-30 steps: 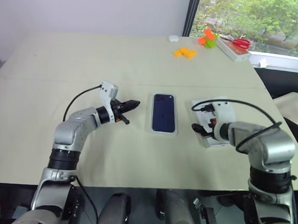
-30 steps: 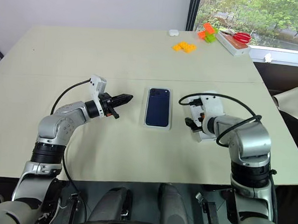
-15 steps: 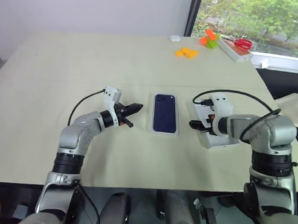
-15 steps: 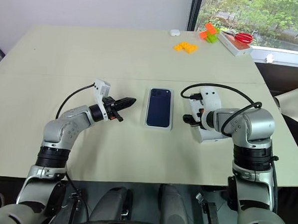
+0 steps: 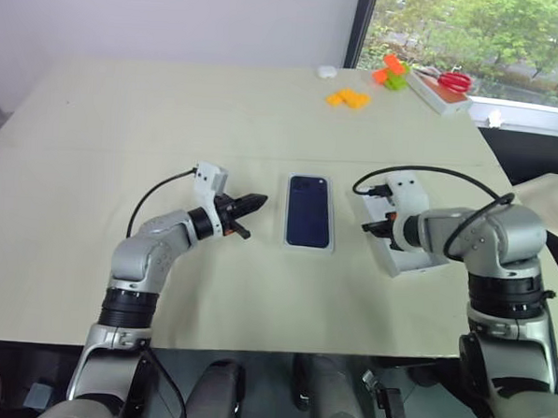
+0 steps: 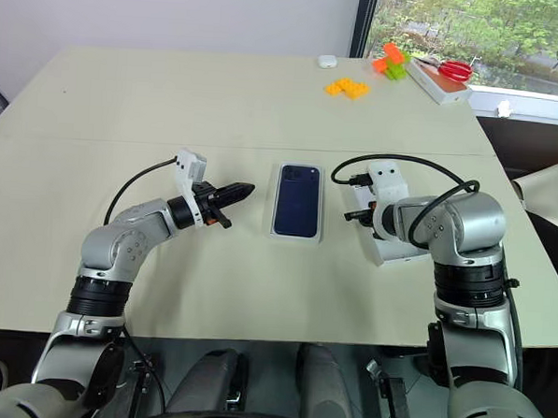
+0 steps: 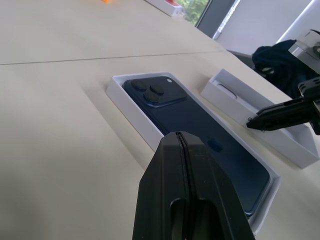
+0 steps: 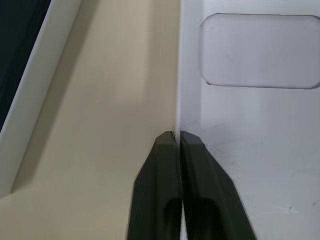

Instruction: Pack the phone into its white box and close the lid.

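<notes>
R end effector (image 8: 176, 136) pinching lid (image 8: 260, 125) wall, angled down

Bare table (image 5: 124, 126) surrounds the phone's white box (image 5: 307, 245); the lid (image 5: 409, 258) stands just right.

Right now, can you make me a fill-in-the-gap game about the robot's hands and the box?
1. The ___ lies inside the white box.
2. The right gripper is pinching one wall of the ___, which lies open side up.
3. The left gripper holds nothing, and its fingers are ___.

Missing words: phone; lid; shut.
</notes>
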Controlling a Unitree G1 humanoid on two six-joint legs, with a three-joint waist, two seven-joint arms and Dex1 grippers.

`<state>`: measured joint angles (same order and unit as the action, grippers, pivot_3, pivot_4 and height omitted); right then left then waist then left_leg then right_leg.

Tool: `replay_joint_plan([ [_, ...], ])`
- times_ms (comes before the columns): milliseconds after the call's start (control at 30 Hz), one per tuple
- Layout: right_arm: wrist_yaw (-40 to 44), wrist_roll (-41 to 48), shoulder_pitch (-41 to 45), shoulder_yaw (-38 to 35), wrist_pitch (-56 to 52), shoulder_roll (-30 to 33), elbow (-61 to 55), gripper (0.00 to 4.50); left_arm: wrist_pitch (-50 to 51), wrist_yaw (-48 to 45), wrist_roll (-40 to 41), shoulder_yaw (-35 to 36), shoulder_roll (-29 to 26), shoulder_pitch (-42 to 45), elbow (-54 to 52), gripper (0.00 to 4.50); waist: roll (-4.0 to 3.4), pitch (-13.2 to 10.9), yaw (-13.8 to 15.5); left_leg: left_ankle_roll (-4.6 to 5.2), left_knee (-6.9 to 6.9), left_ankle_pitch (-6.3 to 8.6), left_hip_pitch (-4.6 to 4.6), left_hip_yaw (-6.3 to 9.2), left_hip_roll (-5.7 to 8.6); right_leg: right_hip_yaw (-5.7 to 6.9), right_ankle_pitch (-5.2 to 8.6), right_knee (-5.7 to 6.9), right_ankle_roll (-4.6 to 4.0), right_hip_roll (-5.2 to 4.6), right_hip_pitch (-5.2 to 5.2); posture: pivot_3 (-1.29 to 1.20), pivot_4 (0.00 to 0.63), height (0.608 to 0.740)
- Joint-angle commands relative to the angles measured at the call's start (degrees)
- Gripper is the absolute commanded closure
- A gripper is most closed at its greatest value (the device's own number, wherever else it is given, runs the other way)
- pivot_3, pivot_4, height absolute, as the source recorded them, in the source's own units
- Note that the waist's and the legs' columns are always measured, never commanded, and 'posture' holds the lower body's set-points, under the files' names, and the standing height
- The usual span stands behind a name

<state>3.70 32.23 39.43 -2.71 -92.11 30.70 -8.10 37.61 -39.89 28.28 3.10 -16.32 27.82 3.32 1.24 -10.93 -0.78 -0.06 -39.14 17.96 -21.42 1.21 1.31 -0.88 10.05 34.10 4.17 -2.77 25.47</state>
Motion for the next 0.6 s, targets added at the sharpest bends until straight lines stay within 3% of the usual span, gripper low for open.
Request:
replay_joint_plan([
  [33,0.1,0.0,2.1,-0.7,-0.4,0.3,-1.2,4.48,0.1,-0.1,1.5,0.8,-0.1,0.7,-1.9,4.5,0.0,0.0,0.0,0.0,0.0,0.0,0.0,0.0,0.0,0.0,0.0,0.0,0.0,0.0,0.0,0.0,0.15,0.74],
  [300,0.5,4.3,18.6,-19.0,-0.4,-11.7,7.9,4.48,0.3,-0.2,1.6,2.0,-0.8,1.6,-0.8,4.5,-0.11,-0.1,-0.2,0.01,0.0,-0.01,0.04,-0.03,-0.14,-0.01,-0.04,0.09,-0.03,0.17,0.08,0.0,0.15,0.74],
  [400,-0.7,7.5,26.0,-33.0,-0.4,-20.2,10.1,4.48,-0.3,-0.8,1.9,2.9,-1.9,2.1,0.0,4.5,-0.12,-0.1,0.0,0.01,0.05,0.0,-0.02,0.19,-0.16,0.15,-0.04,0.11,-0.05,0.21,0.07,0.0,0.15,0.74],
  [533,-3.8,12.3,29.7,-49.7,0.0,-32.0,10.6,4.48,-2.1,-6.1,4.6,5.4,-5.4,2.0,-0.8,4.5,-0.15,-0.1,-0.1,0.01,0.12,0.01,-0.1,0.16,-0.14,0.15,-0.04,0.11,-0.06,0.1,0.13,0.0,0.15,0.74],
  [600,-4.6,13.5,29.0,-52.1,0.7,-35.5,9.3,4.48,-2.2,-6.9,5.2,6.0,-6.7,2.1,-0.9,4.5,-0.17,-0.1,-0.2,0.01,0.19,0.02,-0.11,0.15,-0.12,0.14,-0.04,0.11,-0.06,0.04,0.13,0.0,0.15,0.74],
])
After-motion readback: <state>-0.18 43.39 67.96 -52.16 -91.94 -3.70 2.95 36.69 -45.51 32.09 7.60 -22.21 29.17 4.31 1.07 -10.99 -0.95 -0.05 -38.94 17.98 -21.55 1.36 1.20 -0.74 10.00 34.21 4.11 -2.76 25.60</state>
